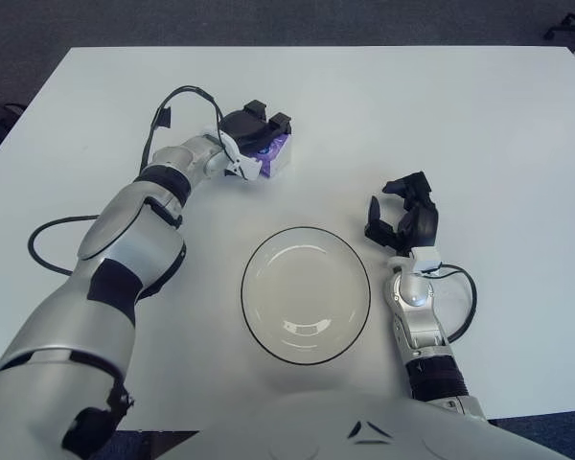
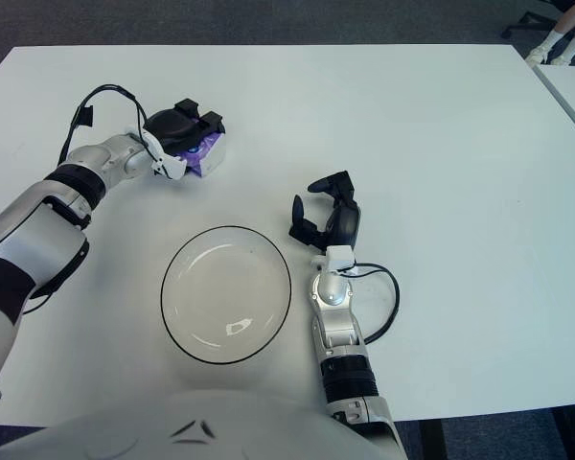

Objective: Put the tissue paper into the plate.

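Tissue paper point(image 1: 271, 153), a purple-and-white pack, sits on the white surface point(image 1: 479, 125) beyond the plate point(image 1: 307, 295), well apart from it, with my left hand point(image 1: 249, 129) on top and the fingers point(image 1: 258, 109) curled over it. I judge the grasp barely made; lifting and carrying it to the empty plate are left. My right hand point(image 1: 405, 218) shows just right of the plate, fingers loosely apart, holding nothing. Dark carpet point(image 1: 268, 21) lies past the surface

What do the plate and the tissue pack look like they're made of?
The plate looks like clear glass or hard plastic: the white table shows through it, and its dark rim carries glints. The tissue pack, under the left hand, seems to have a glossy purple-and-white plastic wrap, though it is mostly hidden.
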### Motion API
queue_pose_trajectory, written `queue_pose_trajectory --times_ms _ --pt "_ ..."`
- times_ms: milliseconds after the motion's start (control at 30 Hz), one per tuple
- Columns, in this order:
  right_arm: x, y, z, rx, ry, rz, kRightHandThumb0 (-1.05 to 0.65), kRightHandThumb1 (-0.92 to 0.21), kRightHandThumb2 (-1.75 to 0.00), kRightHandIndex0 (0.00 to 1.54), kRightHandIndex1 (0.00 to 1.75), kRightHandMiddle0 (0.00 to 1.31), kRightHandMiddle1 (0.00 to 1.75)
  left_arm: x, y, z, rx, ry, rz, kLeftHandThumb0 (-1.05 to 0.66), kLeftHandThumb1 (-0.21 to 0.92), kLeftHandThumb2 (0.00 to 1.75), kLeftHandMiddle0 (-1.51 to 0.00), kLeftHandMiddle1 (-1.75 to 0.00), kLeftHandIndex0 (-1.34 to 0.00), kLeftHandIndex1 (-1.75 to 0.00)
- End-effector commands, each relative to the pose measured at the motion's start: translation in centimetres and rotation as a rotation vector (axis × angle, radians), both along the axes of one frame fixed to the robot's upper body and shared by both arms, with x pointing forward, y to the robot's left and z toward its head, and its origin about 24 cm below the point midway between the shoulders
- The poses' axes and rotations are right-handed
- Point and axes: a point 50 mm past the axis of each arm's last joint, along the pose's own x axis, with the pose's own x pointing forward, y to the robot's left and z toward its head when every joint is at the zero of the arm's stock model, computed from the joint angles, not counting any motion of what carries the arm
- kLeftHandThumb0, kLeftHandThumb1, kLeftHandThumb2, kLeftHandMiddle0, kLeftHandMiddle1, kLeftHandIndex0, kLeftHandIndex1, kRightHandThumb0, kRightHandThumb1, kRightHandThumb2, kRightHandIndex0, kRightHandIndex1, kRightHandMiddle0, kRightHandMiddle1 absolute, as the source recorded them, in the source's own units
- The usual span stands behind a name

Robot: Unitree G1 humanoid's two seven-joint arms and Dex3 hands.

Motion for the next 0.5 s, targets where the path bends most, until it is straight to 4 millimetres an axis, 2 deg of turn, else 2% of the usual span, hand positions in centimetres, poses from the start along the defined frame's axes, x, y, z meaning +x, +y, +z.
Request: queue_pose_trajectory --times_ms 0,200,467 --pt "-2.62 -1.48 -4.55 -0.067 0.219 -0.035 -0.01 -0.35 -1.17 0.70 1.41 0.44 1.75 -2.53 2.02 -6.15 0.135 0.177 0.044 0.00 -0.05 1.69 -0.94 -1.61 -0.65 -1.75" --pt "-2.63 -1.47 -4.54 -0.072 0.216 -0.030 -0.01 -0.35 -1.17 0.70 1.41 0.44 1.75 -2.71 2.24 -6.52 0.081 0.186 0.080 0.00 -0.03 1.65 -0.93 -1.58 -0.64 -1.75" --pt "-2.60 -1.53 -4.59 -0.064 0.219 -0.024 -0.01 -0.35 -1.17 0.70 1.40 0.45 1.75 -2.80 2.61 -6.73 -0.114 0.219 0.180 0.00 -0.03 1.66 -0.93 -1.57 -0.65 -1.75"
